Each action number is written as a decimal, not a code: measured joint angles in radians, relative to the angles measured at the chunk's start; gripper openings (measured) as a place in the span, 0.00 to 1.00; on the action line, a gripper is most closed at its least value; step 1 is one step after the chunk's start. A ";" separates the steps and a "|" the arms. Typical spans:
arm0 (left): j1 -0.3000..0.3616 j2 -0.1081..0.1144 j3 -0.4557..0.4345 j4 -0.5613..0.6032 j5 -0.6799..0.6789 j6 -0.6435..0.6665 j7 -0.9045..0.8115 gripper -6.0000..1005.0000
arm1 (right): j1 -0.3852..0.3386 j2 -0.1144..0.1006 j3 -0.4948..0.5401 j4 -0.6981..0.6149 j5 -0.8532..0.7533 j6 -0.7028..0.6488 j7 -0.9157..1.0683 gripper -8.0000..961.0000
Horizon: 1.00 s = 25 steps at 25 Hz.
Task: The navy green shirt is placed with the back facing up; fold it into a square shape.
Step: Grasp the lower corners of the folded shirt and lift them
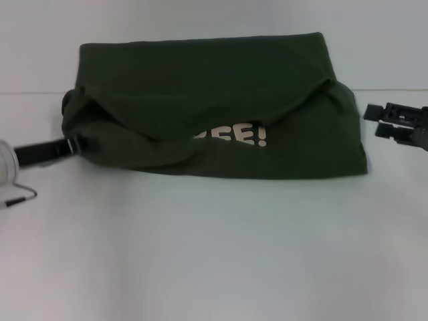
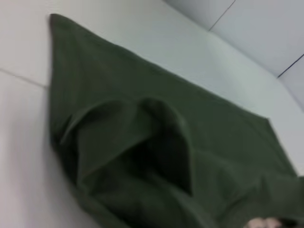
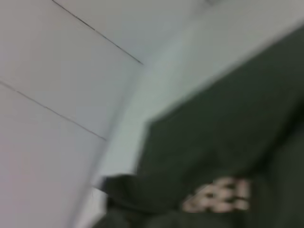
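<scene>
Navy green shirt (image 1: 200,87), partly folded

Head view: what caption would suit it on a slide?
Half-folded navy green shirt on a white table, left claw at its edge, right claw open alongside.

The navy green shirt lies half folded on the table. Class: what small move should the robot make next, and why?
Probably close the left gripper on the navy green shirt: it sits at the shirt's left edge, the fold is slack there, and the right gripper is already apart, beside the right edge.
</scene>
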 joint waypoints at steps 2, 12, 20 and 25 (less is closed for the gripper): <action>-0.020 0.017 0.005 0.013 0.003 0.025 -0.052 0.08 | 0.038 -0.028 0.000 0.000 -0.101 0.028 0.073 0.77; -0.097 0.045 0.006 0.013 0.004 0.037 -0.140 0.08 | 0.259 -0.060 -0.037 -0.037 -0.566 0.167 0.265 0.76; -0.103 0.042 0.001 0.017 0.003 0.043 -0.150 0.08 | 0.299 -0.023 -0.116 0.023 -0.625 0.241 0.289 0.75; -0.105 0.039 0.001 0.018 0.003 0.039 -0.151 0.08 | 0.293 -0.015 -0.152 0.068 -0.628 0.288 0.291 0.74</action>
